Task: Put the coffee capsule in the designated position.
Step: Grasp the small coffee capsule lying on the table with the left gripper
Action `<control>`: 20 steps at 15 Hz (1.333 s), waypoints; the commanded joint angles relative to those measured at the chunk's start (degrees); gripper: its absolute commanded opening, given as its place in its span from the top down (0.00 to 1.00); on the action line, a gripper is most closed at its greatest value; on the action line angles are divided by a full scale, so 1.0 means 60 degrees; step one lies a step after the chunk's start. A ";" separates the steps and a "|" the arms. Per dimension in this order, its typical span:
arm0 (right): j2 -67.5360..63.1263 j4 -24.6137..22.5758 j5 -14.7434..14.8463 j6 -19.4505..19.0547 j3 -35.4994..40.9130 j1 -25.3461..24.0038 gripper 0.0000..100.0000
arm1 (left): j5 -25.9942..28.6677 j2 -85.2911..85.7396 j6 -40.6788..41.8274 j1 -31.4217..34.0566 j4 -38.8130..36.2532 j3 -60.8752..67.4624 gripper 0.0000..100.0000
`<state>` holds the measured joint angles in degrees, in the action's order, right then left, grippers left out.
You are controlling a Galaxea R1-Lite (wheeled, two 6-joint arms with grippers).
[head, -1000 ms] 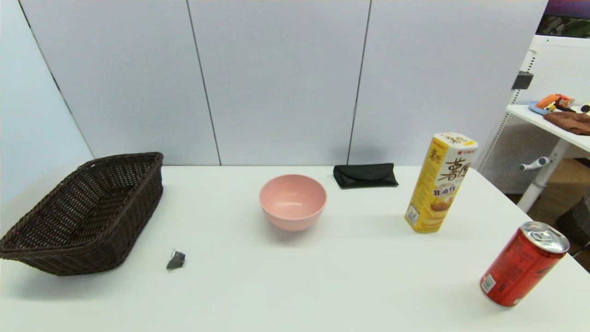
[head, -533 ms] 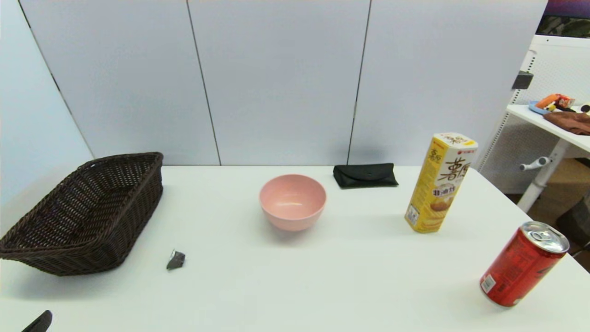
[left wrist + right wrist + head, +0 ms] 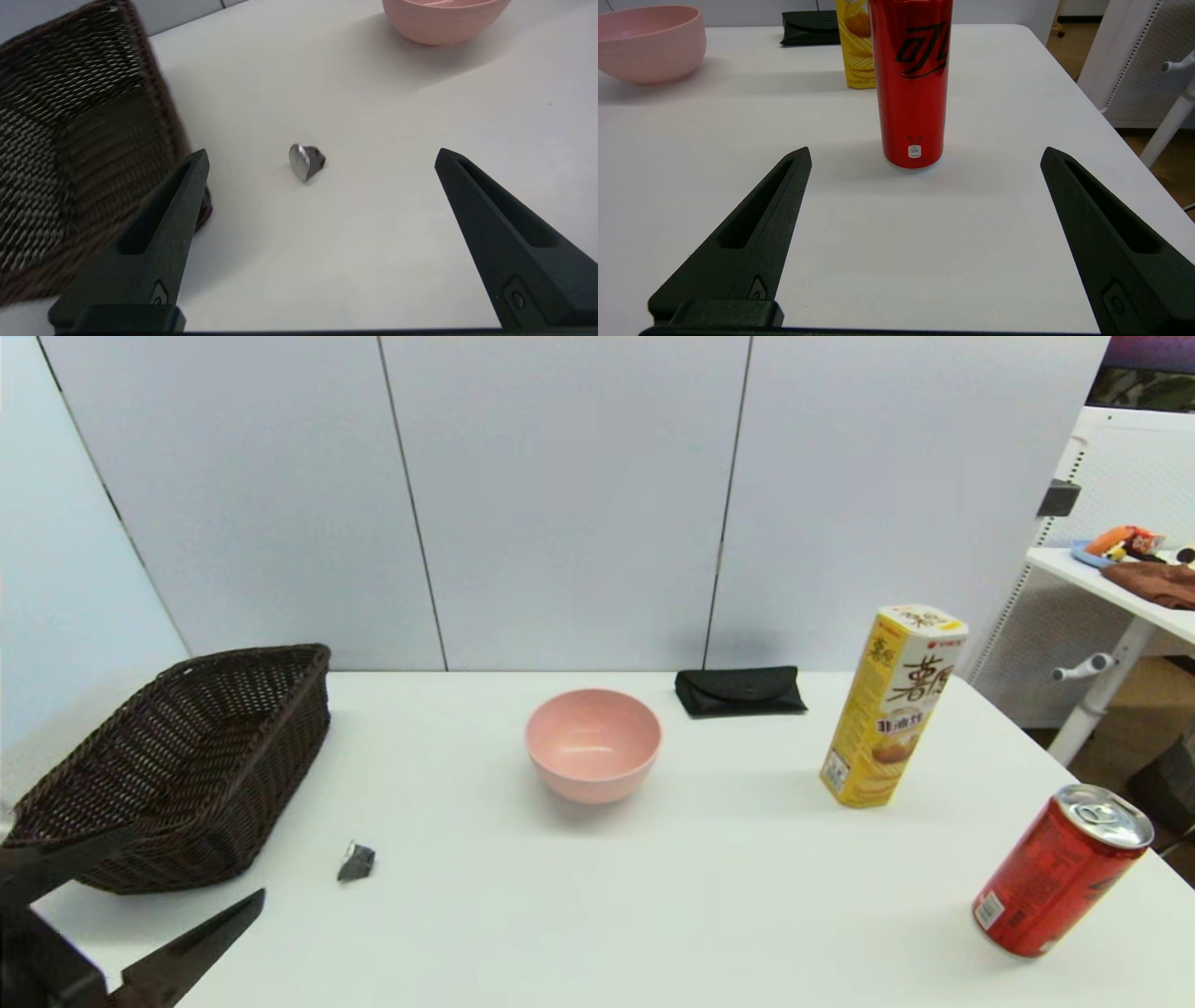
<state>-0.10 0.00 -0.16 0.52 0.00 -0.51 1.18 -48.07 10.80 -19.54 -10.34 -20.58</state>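
Note:
The coffee capsule (image 3: 356, 861), small, dark grey with a silvery rim, lies on its side on the white table (image 3: 597, 915), just right of the wicker basket. My left gripper (image 3: 201, 861) enters at the bottom left, open, a short way short of the capsule. In the left wrist view the capsule (image 3: 306, 161) lies ahead of the open left gripper (image 3: 321, 151), between the lines of its fingers and apart from them. The right gripper (image 3: 925, 149) is open and empty, facing the red can (image 3: 913, 84). No mark shows any designated position on the tabletop.
A dark wicker basket (image 3: 177, 765) stands at the left, close to the left fingers. A pink bowl (image 3: 593, 744) sits mid-table, a flat black pouch (image 3: 740, 691) behind it. A yellow snack box (image 3: 893, 705) and red can (image 3: 1060, 870) stand at the right.
The left gripper has come into the head view from the bottom left corner and moved toward the capsule. The capsule and other objects have not moved.

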 commanded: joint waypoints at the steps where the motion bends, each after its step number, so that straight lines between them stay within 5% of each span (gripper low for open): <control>1: -0.0013 0.0000 -0.0003 0.0001 0.0000 -0.0003 0.00 | -0.0109 -0.2902 0.0016 -0.0332 0.0668 -0.1492 0.00; 5: -0.0013 0.0000 -0.0003 0.0001 0.0000 -0.0003 0.00 | -0.0212 -0.4162 -0.0262 -0.0434 0.1664 -0.2576 0.00; 9: -0.0013 0.0000 -0.0003 0.0001 0.0000 -0.0003 0.00 | -0.1486 -0.4982 -0.1141 -0.1152 0.3027 -0.3397 0.00; 13: -0.0013 0.0000 -0.0003 0.0001 0.0000 -0.0003 0.00 | -0.2570 -0.5451 -0.1917 -0.1475 0.3100 -0.3397 0.00; 20: -0.0013 0.0000 -0.0003 0.0001 0.0000 -0.0003 0.00 | -0.2717 -0.6930 -0.3192 -0.1460 0.3305 -0.4246 0.00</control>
<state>-0.10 0.00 -0.16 0.52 0.00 -0.51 -14.99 -86.14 -7.00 -28.36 8.75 -44.13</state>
